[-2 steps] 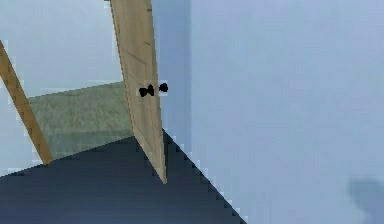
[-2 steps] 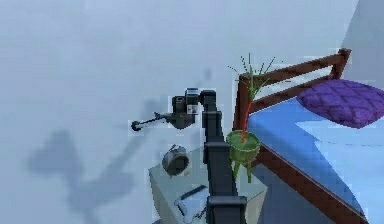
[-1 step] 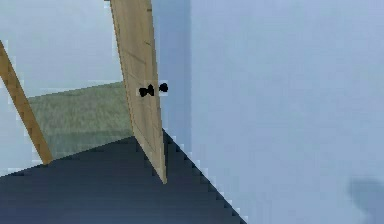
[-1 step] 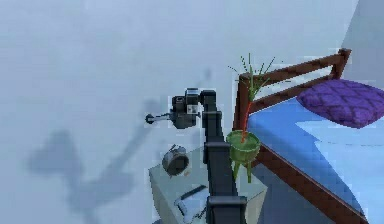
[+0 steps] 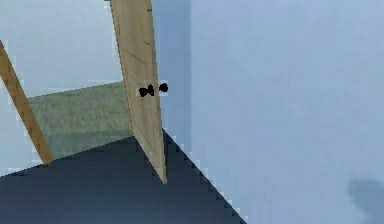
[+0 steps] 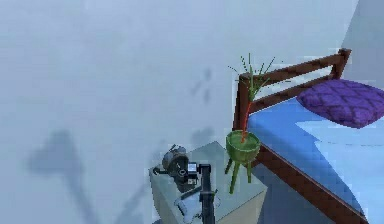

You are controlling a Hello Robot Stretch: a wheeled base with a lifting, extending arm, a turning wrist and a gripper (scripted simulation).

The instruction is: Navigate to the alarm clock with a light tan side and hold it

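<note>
**Operator:** Where is the task's thing sitting?

**Technician:** A small round grey object [image 6: 176, 158] is sitting on the top of a pale nightstand [image 6: 240, 203], near its left corner in the arm side view. Its round outline is fitting a clock. It is too small to confirm as one, and a tan side cannot be made out.

**Operator:** Which way is it pointing, and how is its long axis lying?

**Technician:** Cannot tell. It is showing as a compact round blob with a darker rim, and no face or longer side is standing out. Any writing on it is too small to read.

**Operator:** What is the tool doing?

**Technician:** The gripper [image 6: 188, 172] is showing just beside the round object, at the far end of the dark arm [image 6: 207, 205] rising from the bottom edge. The spacing of its fingers cannot be told. With the object resting on the nightstand right at it, whether it is holding anything cannot be told either.

**Operator:** What is standing around it?

**Technician:**
- A spiky plant [image 6: 243, 140] in a green pot is standing on the same nightstand, to the right.
- A bed [image 6: 300, 140] with a blue sheet, a wooden headboard [image 6: 290, 75] and a purple pillow [image 6: 345, 100] is lying just beside the nightstand.
- In the forward view, a wooden door [image 5: 140, 80] with black knobs [image 5: 152, 90] is standing open against a pale blue wall [image 5: 290, 100], over a dark floor [image 5: 100, 190].
</note>
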